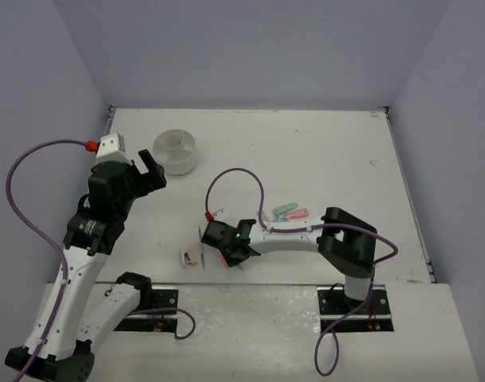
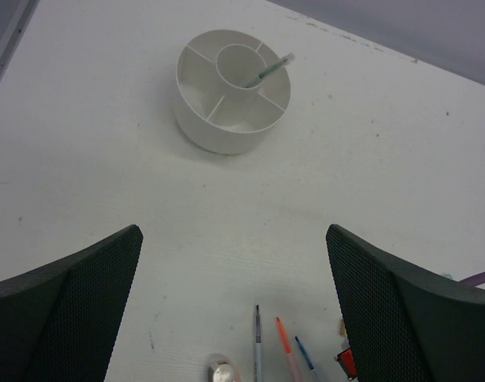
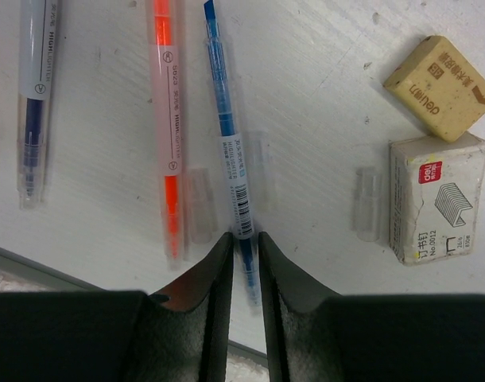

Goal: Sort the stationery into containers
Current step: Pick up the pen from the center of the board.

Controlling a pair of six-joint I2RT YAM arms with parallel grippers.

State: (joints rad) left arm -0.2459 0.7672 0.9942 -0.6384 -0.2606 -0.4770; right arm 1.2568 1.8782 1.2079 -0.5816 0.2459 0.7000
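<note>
Notably blue pen [image 3: 230, 151] slim, barcoded, possibly uncapped

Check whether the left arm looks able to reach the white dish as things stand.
Probably yes: the left tool hangs open just short of the white dish, and the left wrist view shows only bare table between them.

Lab test cell: white table [image 1: 306, 151] w/ plain grey walls [image 1: 250, 48] on 3 sides.
</note>
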